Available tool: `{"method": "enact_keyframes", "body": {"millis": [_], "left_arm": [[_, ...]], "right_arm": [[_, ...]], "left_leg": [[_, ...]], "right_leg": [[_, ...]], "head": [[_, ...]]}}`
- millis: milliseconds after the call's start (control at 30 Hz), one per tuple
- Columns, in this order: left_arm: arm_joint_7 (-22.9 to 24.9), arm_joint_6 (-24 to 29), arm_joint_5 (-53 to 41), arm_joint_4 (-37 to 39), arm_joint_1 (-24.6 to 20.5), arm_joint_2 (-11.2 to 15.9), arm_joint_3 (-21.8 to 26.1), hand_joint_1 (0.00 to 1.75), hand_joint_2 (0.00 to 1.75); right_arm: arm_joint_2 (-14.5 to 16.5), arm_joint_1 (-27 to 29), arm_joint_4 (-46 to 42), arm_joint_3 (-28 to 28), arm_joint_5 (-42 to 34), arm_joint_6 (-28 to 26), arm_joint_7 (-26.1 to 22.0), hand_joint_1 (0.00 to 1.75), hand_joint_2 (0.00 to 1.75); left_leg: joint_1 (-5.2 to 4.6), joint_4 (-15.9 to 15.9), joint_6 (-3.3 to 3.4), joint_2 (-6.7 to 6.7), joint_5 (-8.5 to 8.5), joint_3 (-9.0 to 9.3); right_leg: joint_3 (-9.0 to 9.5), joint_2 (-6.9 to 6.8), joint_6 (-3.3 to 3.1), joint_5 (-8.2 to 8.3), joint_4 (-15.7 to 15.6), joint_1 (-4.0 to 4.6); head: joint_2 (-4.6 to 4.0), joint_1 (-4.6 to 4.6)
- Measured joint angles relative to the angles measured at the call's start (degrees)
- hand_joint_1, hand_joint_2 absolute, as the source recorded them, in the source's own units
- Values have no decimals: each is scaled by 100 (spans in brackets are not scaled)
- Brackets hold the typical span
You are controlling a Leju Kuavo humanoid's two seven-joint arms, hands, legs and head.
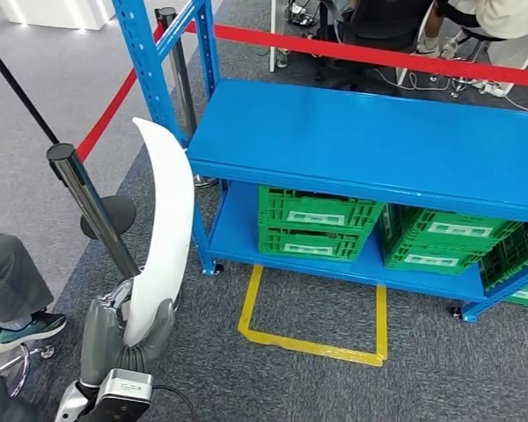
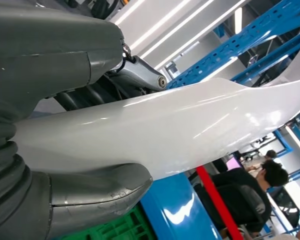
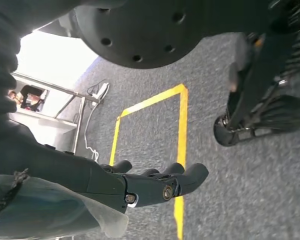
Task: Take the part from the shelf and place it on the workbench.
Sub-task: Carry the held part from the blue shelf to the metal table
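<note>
One white curved part (image 1: 165,220) stands upright in the left hand (image 1: 125,338), its lower end clamped between thumb and fingers and its tip rising beside the blue shelf (image 1: 381,141). Right hand (image 3: 148,185) hangs over the grey carpet (image 3: 254,200), fingers extended, slightly apart, holding nothing. Several green crates (image 1: 314,224) sit on the lower shelf level. Yellow tape (image 1: 314,343) marks the floor before it.
</note>
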Motion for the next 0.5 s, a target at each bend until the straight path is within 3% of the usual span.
{"method": "enact_keyframes", "body": {"millis": [67,133,200,233,333,367,400,433,500], "left_arm": [[-2,-9,-2,0,-6,-8,7,175,175],[-3,-19,-4,1,-19,-11,14,175,175],[-5,-25,-7,2,-27,-10,16,175,175],[-5,-29,-8,2,-26,-10,16,175,175],[-4,-34,-14,3,-26,-7,15,175,175],[-4,-35,-14,3,-26,-6,15,175,175],[-3,-36,-15,4,-27,-5,15,175,175],[-3,-38,-15,4,-27,-4,15,175,175],[-2,-40,-17,4,-29,-3,15,175,175]], "right_arm": [[0,-25,-3,-36,5,-9,8,0,175],[1,-57,-7,-65,9,-15,12,0,175],[7,-54,-5,-86,13,-25,2,0,175],[11,-38,-4,-97,19,-32,-2,0,175],[19,-1,-2,-129,53,-56,26,0,175],[19,3,-2,-141,66,-60,32,0,175],[19,3,-2,-153,79,-61,32,0,175],[19,1,-2,-167,92,-61,32,0,175],[22,-9,-2,-191,109,-61,33,0,175]], "left_leg": [[-31,45,-35,18,93,-109],[-50,76,-85,71,199,-183],[-39,105,-146,115,230,-243],[-28,188,-185,122,87,-267],[27,1023,-295,117,-835,-371],[42,1371,-312,117,-1033,-391],[51,1615,-317,117,-1073,-368],[55,1699,-311,113,-976,-285],[49,1297,-253,38,-638,125]], "right_leg": [[575,-81,-45,21,-852,29],[807,-112,-90,-101,-1339,54],[722,-67,-151,-53,-1375,49],[670,-58,-187,6,-1368,43],[482,-42,-271,193,-1353,38],[410,-29,-276,255,-1336,43],[323,-8,-270,318,-1309,47],[228,19,-262,377,-1273,51],[24,96,-240,492,-1191,57]], "head": [[0,1],[0,2],[0,1],[0,-3],[0,-19],[0,-22],[0,-25],[0,-27],[0,-29]]}}
